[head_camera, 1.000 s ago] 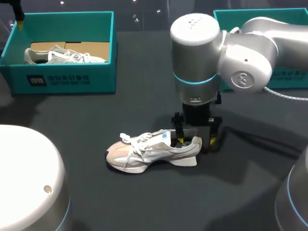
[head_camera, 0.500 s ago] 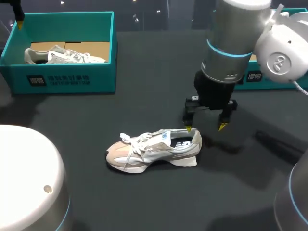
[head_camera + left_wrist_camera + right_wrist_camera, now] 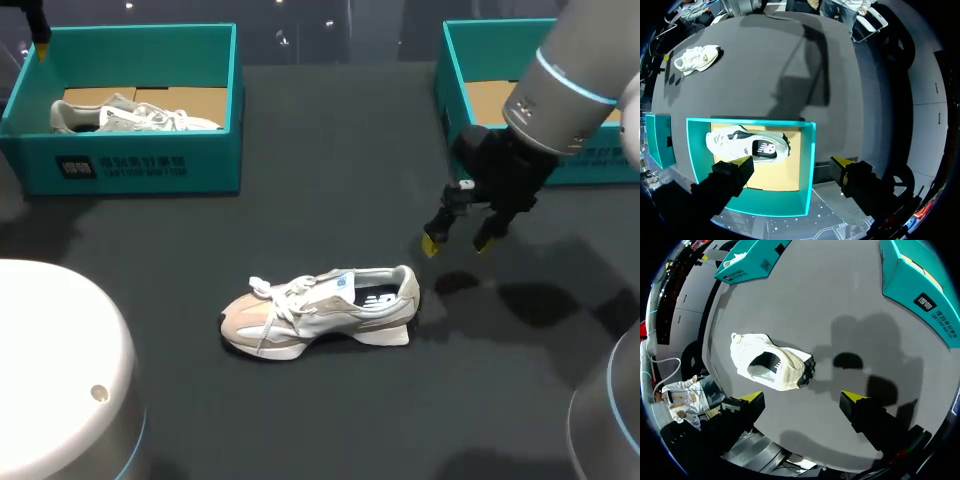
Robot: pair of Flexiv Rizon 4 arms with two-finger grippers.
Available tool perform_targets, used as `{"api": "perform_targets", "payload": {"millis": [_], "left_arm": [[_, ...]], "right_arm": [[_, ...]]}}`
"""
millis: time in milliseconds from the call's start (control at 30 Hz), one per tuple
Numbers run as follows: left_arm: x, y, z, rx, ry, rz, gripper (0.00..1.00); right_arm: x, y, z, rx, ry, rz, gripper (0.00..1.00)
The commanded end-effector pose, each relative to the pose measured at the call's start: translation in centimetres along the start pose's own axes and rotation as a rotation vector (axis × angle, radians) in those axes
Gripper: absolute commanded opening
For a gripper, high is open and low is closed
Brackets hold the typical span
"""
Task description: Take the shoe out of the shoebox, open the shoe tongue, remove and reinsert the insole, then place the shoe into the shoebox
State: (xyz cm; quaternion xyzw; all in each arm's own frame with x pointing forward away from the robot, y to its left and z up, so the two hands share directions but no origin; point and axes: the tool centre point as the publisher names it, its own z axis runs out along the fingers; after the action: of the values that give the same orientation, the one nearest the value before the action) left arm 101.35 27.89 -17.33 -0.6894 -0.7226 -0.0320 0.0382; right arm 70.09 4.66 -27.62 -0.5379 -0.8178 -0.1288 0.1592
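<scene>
Head view, from the near edge outward: the white rounded base of my left arm (image 3: 55,370) fills the near left corner of the dark bench (image 3: 330,420). Past it, about mid-bench, the shoe (image 3: 320,310) stands on its sole, pale beige and white, toe toward my left and heel toward my right, laces loose over the tongue. It is outside both boxes and nothing touches it.

Just beyond the heel and off to its right, the right tool (image 3: 455,243) hangs above the bench with its yellow-tipped fingers (image 3: 430,245) spread wide and nothing between them. It is clear of the shoe, and its shadow falls on the bench beside the heel. From the right wrist view, the right tool (image 3: 804,397) looks down with the shoe (image 3: 770,365) ahead of its parted fingers, apart from both.

Farther back, the right shoebox (image 3: 455,75), teal with a brown cardboard floor, sits at the far right behind that arm. At the far left stands the left shoebox (image 3: 130,165), also teal, with a second shoe (image 3: 135,115) lying inside.

In the left wrist view, the left tool (image 3: 793,163) hovers over the left shoebox (image 3: 807,150), fingers wide apart and holding nothing; the second shoe (image 3: 747,145) lies on the cardboard below.
</scene>
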Motion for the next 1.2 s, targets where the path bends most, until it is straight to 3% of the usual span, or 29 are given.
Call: {"api": "perform_targets", "payload": {"millis": [33,433,500,700,833,1200], "left_arm": [[0.0,0.0,-0.1,-0.001,0.002,0.001,1.0],[0.0,0.0,-0.1,-0.001,0.002,0.001,1.0],[0.0,0.0,-0.1,-0.001,0.002,0.001,1.0],[0.0,0.0,-0.1,-0.001,0.002,0.001,1.0],[0.0,0.0,-0.1,-0.001,0.002,0.001,1.0],[0.0,0.0,-0.1,-0.001,0.002,0.001,1.0]], "right_arm": [[-1.0,-2.9,0.2,-0.455,0.406,-0.361,1.0],[-1.0,-2.9,0.2,-0.455,0.406,-0.361,1.0],[-1.6,-3.0,0.9,-0.465,0.331,-0.388,1.0],[-3.1,-2.8,2.0,-0.52,0.274,-0.406,1.0],[-3.8,-2.9,2.9,-0.607,0.175,-0.514,1.0],[-3.8,-2.9,2.9,-0.607,0.175,-0.514,1.0]]}}
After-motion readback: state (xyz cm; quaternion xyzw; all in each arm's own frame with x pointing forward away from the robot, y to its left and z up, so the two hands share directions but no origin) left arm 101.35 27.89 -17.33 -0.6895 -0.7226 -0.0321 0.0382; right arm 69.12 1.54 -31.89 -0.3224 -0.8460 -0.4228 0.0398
